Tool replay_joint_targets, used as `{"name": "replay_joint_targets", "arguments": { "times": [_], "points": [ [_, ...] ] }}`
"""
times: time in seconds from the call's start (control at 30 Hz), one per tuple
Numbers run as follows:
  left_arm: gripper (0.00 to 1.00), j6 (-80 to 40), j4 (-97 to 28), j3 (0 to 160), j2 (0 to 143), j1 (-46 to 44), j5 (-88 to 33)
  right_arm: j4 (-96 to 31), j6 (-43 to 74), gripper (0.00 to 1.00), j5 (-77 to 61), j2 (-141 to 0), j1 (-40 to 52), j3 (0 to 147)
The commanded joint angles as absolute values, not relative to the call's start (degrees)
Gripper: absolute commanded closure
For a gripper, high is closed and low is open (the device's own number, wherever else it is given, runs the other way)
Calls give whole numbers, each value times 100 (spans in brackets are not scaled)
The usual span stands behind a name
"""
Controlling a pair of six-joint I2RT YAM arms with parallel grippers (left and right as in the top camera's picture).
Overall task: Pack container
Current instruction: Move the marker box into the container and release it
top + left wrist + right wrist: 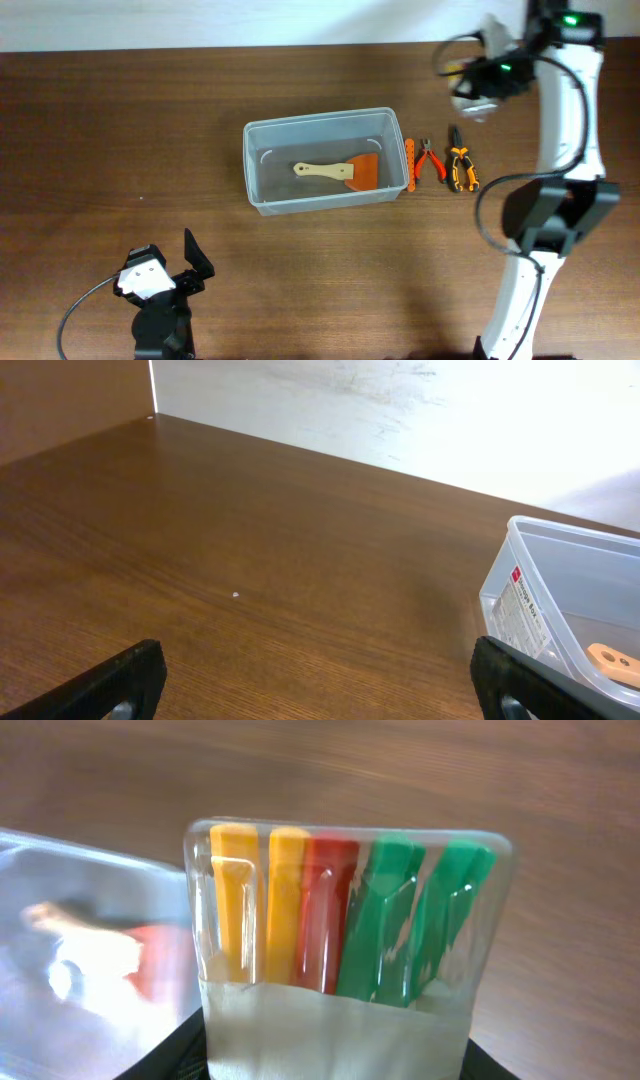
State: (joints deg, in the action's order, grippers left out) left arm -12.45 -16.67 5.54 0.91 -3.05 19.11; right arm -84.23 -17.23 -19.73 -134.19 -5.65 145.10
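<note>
container sits mid-table, mouth up, long axis 9-to-3 in overhead. Inside: scraper, wooden handle toward 9, orange blade toward 3.

Just outside the 3 o'clock wall: orange strip, red pliers, orange-black pliers, all lying roughly 12-to-6.

right gripper is at about 2 o'clock from the container, well apart from it and past the pliers, clamped on a clear pack. Only the right wrist view shows the contents: yellow, red and green sticks, maybe markers, can't resolve. The tub shows there as a blur at 9 o'clock.

left gripper is at 7 o'clock from the container, well apart, fingers spread wide, nothing held. Left wrist view catches a tub corner at 3 o'clock with a label that overhead doesn't show.
</note>
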Motion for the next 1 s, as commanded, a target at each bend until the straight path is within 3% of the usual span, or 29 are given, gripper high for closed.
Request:
{"name": "replay_joint_targets", "arguments": {
  "times": [0.0,0.13,0.33,0.53,0.63,0.83,0.97],
  "points": [
    [1,-1194,-1671,532,67,-327,1933,-8650,-1691,68,-2228,-13148,167,14789],
    [1,-1194,-1671,534,67,-327,1933,-8785,-2106,70,-2226,-13163,1011,14674],
    [1,-1194,-1671,532,67,-327,1933,-8632,-3719,71,-2115,-13163,2191,14138],
    [1,-1194,-1671,534,67,-327,1933,-7459,-4766,70,-1444,-13163,2893,12982],
    [1,-1194,-1671,532,67,-327,1933,-6810,-5043,55,-1450,-13163,3057,12261],
    [1,-1194,-1671,532,67,-327,1931,-6139,-5061,53,-1452,-13163,3258,11266],
    [1,-1194,-1671,532,67,-327,1933,-6130,-5006,40,-1431,-13141,3345,11273]
  ]
}}
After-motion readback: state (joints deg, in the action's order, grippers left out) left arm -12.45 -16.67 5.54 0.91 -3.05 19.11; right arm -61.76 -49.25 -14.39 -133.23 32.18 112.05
